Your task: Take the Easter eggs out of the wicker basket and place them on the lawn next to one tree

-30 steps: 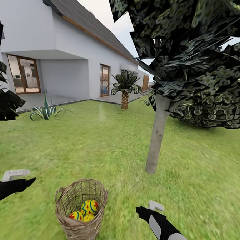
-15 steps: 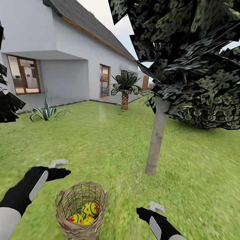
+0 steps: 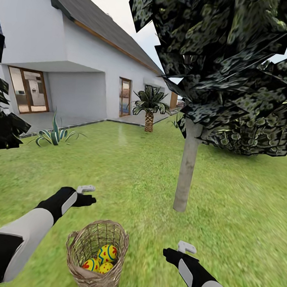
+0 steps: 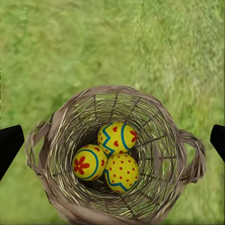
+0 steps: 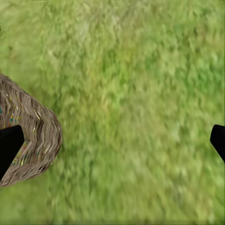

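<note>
- Head view: the wicker basket (image 3: pixel 96 256) stands upright on the lawn (image 3: pixel 128 172), with the three Easter eggs (image 3: pixel 101 258) lying together at its bottom.
- Left gripper (image 3: pixel 88 198) hangs above the basket, touching nothing.
- Left wrist view looks straight down into the basket (image 4: pixel 117 154); the eggs (image 4: pixel 112 157) touch one another, and the jaws are spread wide, a dark fingertip (image 4: pixel 9 145) at each side of the basket.
- Right gripper (image 3: pixel 170 251) sits beside the basket, on the side toward the tree (image 3: pixel 187 163), above bare grass; its jaws are likewise spread, holding nothing.
- Beyond the basket, the tree's pale trunk rises from the lawn; a short palm (image 3: pixel 150 107) and a white house (image 3: pixel 68 61) stand farther back.
</note>
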`<state>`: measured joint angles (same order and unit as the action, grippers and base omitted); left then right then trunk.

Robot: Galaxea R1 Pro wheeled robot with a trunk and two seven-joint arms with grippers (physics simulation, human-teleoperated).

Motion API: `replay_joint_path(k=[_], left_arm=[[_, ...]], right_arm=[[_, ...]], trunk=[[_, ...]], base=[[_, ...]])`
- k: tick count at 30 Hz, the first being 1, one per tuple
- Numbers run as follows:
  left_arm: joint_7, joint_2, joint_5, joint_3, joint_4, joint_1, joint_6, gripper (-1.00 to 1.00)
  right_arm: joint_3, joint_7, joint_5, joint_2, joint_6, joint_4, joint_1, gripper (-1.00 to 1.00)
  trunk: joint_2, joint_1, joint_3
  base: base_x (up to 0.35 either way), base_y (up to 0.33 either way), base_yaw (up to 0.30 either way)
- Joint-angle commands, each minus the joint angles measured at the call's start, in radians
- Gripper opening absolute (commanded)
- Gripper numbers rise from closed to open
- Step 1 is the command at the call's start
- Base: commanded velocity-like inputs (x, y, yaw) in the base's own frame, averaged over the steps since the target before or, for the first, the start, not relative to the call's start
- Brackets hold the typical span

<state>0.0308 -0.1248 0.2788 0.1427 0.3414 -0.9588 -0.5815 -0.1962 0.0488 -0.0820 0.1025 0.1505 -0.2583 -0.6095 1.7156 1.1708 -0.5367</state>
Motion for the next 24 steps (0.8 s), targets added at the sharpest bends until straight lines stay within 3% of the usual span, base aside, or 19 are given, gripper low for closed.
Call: replay_joint_path(k=[1,5,7,8,11,15,24], left_arm=[[-0.001,-0.001,0.008,0.009,-0.003,-0.007,-0.009,1.00],[0.000,0.001,0.006,0.025,-0.014,-0.025,-0.036,1.00],[0.002,0.001,0.006,0.052,-0.016,-0.028,-0.049,1.00],[0.002,0.002,0.008,0.082,-0.017,-0.031,-0.076,1.00],[0.003,0.003,0.012,0.118,-0.017,-0.033,-0.134,1.00],[0.002,0.015,0.013,0.137,-0.011,-0.035,-0.169,1.00],[0.005,0.022,0.015,0.149,-0.007,-0.036,-0.188,1.00]], right_arm=[[0.001,0.005,-0.008,0.000,0.005,-0.002,0.000,1.00],[0.001,0.005,-0.007,0.000,0.001,-0.002,-0.001,1.00],[0.001,0.005,-0.008,0.000,-0.002,-0.002,-0.001,1.00],[0.002,0.005,-0.008,0.000,-0.004,-0.002,-0.001,1.00],[0.003,0.005,-0.007,0.000,-0.006,-0.002,0.000,1.00],[0.002,0.005,-0.005,0.000,-0.007,0.000,0.000,1.00],[0.001,0.005,-0.006,0.000,-0.008,0.002,-0.001,1.00]], trunk=[[-0.007,-0.004,0.002],[-0.035,-0.019,0.015],[-0.049,-0.027,0.021],[-0.056,-0.031,0.024],[-0.077,-0.042,0.033],[-0.105,-0.058,0.046],[-0.105,-0.058,0.046]], base=[[0.000,0.000,0.000],[0.000,0.000,0.000],[0.000,0.000,0.000],[0.000,0.000,0.000],[0.000,0.000,0.000],[0.000,0.000,0.000],[0.000,0.000,0.000]])
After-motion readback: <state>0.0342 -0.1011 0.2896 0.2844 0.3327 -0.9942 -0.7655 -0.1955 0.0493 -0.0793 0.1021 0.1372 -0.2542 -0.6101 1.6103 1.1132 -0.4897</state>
